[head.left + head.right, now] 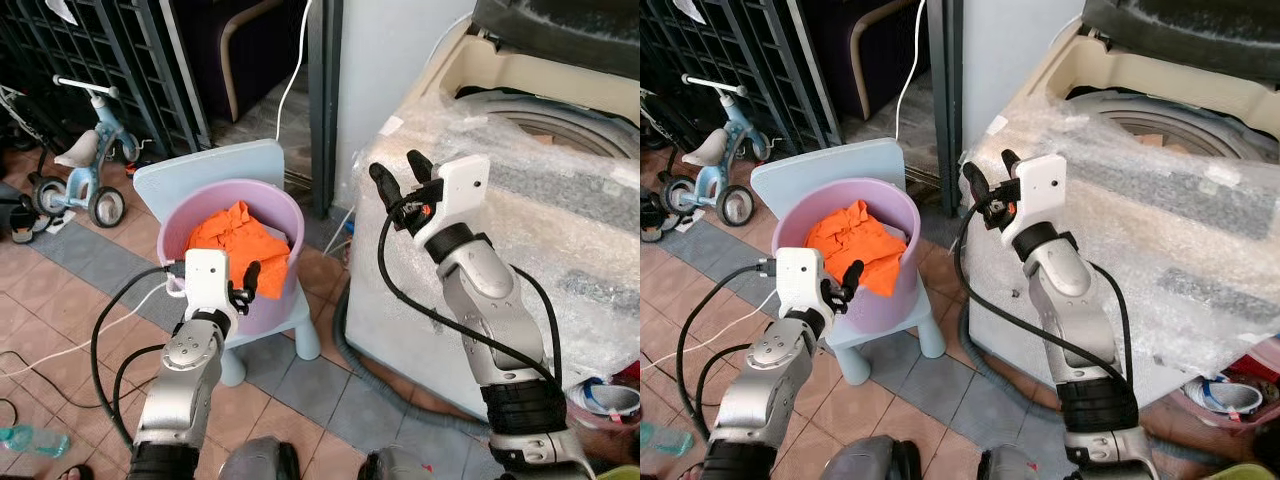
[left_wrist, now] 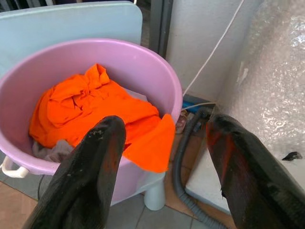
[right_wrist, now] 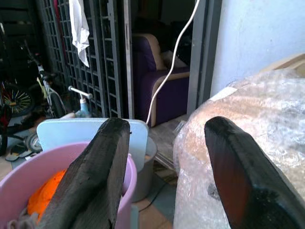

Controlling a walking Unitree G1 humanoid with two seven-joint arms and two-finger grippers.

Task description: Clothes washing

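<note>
An orange garment [image 1: 237,240] lies crumpled in a lilac plastic tub [image 1: 280,205], one flap hanging over the near rim; a paler cloth seems to sit beneath it, though the wrist view is too partial to be sure. The tub stands on a small pale-blue child's chair [image 1: 215,163] on a tiled floor [image 1: 330,395]. The left gripper [image 1: 243,283], fingers spread apart and holding nothing, hovers at the tub's near rim, so the garment lies just ahead of and below it; the heap has no clear long axis, but the draped flap points toward this gripper. The right gripper [image 1: 400,178], also spread and empty, is raised beside the front corner of the top-loading washing machine [image 1: 520,200], which is still wrapped in bubble film, its drum opening behind and to the right. The left arm is judged the nearer for the pick. A grey drain hose [image 1: 385,375] runs along the machine's base; a child's tricycle [image 1: 85,165] stands by a dark metal grille [image 1: 90,50].
</note>
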